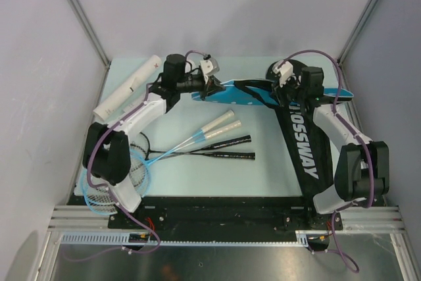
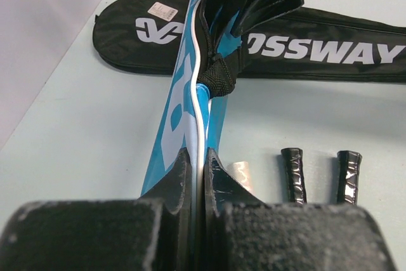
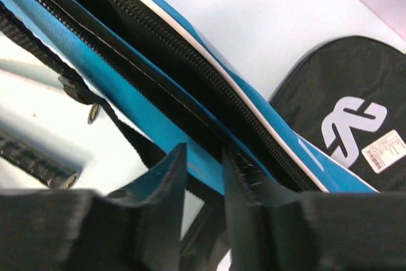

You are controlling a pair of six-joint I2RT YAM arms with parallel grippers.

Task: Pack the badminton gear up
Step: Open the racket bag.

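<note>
The black cover (image 1: 306,146) read OSSWAY in white, its first letters hidden. Its small tag (image 2: 163,11) and the blue bag's (image 2: 174,109) lettering were illegible.

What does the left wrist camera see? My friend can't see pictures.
The left gripper pinches the white-trimmed edge of a blue bag. Behind it a black cover lettered OSSWAY lies on the table; two black racket handles show at lower right.

rackets (image 1: 225,141) ctr, bag (image 1: 240,93) behind, tube (image 1: 128,89) back-L

Glossy blue cloth bag (image 2: 181,96), smooth matt table (image 2: 82,131)
</note>
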